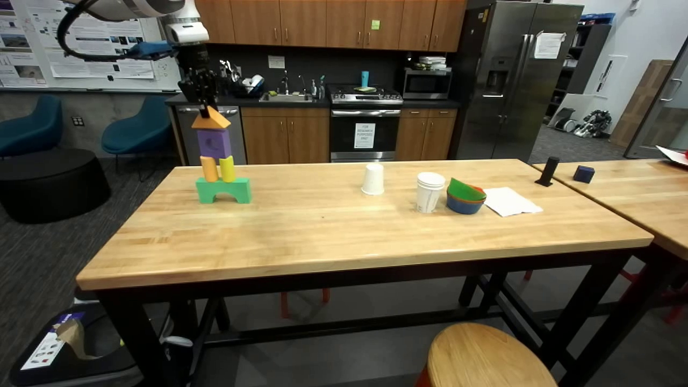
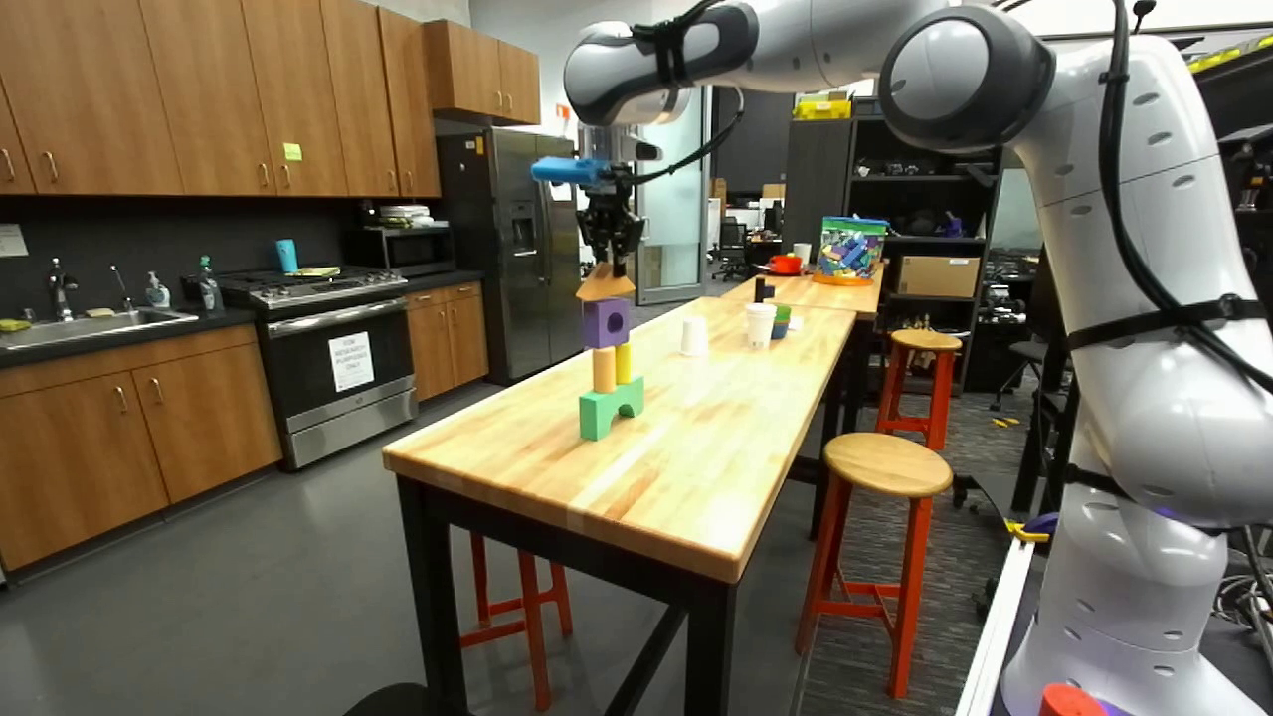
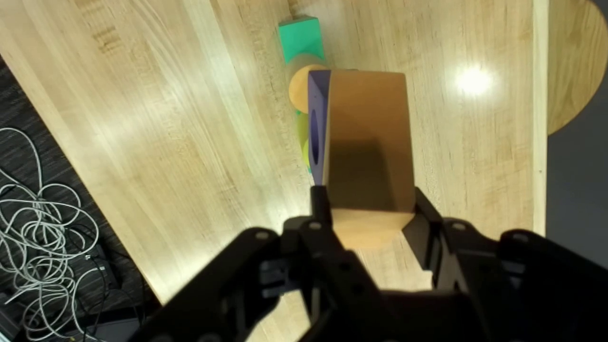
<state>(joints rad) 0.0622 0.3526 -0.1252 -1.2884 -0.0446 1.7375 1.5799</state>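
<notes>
Wrist view: showing the tool (image 3: 368,204) gripping the orange triangular block (image 3: 369,137) from both sides, right of the frame's middle.
Orange triangular block: appearing to rest on the purple block (image 1: 214,142), upper left of the frame in an exterior view.
Purple block: resting across the orange cylinder (image 1: 209,169) and the yellow cylinder (image 1: 228,170).
Cylinders: standing side by side on the green arch (image 1: 223,186).
Green arch: standing on the counter (image 1: 312,236).
White cup (image 1: 373,180): standing upside down, just right of center.
</notes>
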